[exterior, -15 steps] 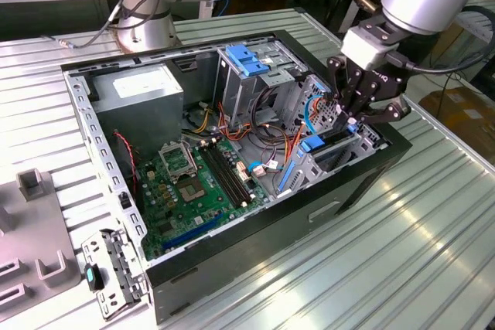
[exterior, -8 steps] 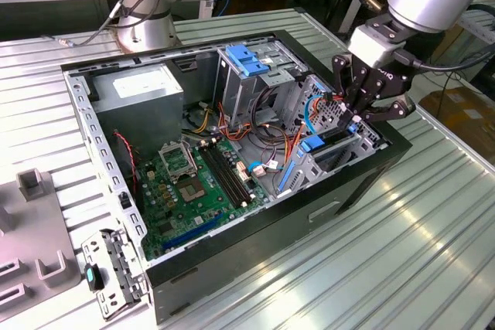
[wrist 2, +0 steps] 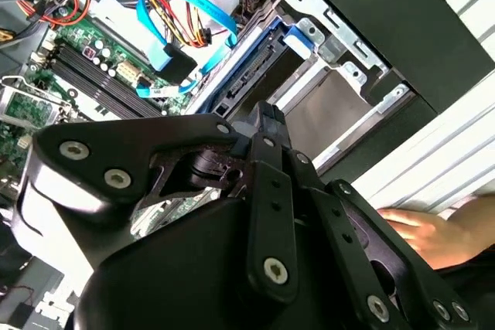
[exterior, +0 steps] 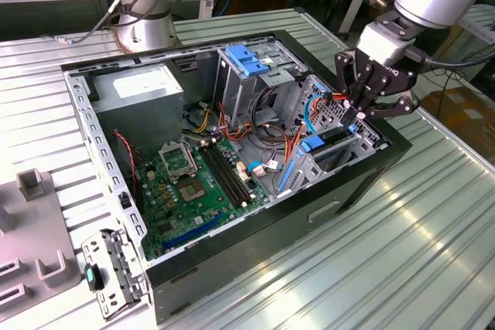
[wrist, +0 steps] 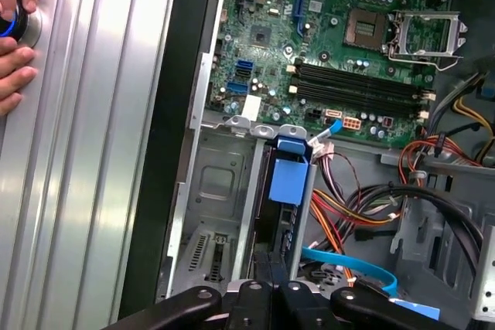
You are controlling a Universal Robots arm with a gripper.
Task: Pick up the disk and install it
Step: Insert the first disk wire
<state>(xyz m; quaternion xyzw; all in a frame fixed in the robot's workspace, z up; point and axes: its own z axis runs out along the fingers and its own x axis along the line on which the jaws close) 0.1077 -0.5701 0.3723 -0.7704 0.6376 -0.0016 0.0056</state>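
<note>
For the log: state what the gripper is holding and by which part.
Cannot be told. The gripper is at one end of the disk in the drive bay; contact is hidden.

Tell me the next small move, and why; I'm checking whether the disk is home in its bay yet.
Probably a short, straight press of the disk deeper into the drive cage. The gripper is right over it; the disk stands on edge in the cage's slot, lined up with its walls, but I cannot tell whether it has latched.
</note>
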